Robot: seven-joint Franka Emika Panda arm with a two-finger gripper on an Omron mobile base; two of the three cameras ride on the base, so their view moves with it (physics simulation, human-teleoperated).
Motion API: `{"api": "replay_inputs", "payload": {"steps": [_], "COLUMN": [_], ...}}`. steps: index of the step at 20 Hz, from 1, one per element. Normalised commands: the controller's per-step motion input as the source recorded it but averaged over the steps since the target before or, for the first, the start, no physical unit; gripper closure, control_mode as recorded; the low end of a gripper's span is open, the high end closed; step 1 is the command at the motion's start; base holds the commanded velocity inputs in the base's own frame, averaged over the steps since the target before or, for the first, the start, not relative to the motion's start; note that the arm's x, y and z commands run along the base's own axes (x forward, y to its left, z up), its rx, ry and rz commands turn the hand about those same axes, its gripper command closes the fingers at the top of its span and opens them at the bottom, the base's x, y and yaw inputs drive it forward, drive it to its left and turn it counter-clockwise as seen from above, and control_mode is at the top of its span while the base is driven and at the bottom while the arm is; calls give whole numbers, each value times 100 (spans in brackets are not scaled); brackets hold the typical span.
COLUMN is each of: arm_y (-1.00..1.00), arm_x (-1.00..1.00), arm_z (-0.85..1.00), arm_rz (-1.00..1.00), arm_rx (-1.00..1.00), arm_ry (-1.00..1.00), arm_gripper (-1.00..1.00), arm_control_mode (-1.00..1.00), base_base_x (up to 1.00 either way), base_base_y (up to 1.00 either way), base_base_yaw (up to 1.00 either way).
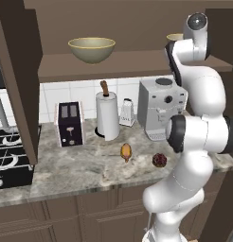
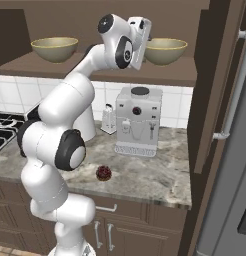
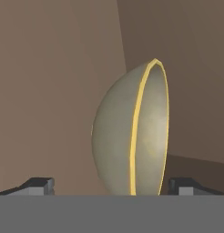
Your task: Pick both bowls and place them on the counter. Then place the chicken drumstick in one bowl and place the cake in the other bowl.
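Two olive-beige bowls with yellowish rims stand on the dark wooden shelf. The left bowl is apart from the arm. My gripper is raised to shelf height just left of the right bowl. It is open, and in the rolled hand view the bowl stands just ahead of the gap between its finger tips, untouched. The orange-brown chicken drumstick and the dark red cake lie on the marbled counter.
On the counter stand a toaster, a paper towel roll, a grater and a coffee machine. A stove is at the left. A fridge stands at the right.
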Motion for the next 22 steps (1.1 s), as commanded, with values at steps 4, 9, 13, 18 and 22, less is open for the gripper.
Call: {"api": "replay_inputs", "payload": {"steps": [4, 9, 13, 18, 22], "arm_y": [-5, -6, -6, -5, -5], "arm_x": [12, 10, 10, 8, 11], "arm_z": [-3, 0, 0, 0, 0], "arm_rz": [0, 0, 0, 0, 0], "arm_rx": [0, 0, 0, 0, 0], "arm_ry": [1, 2, 1, 2, 3], "arm_gripper": [-100, -100, -100, -100, -100], "arm_control_mode": [-100, -100, -100, -100, -100], "base_base_x": [0, 0, 0, 0, 0], "base_base_y": [0, 0, 0, 0, 0], "base_base_yaw": [0, 0, 0, 0, 0]}}
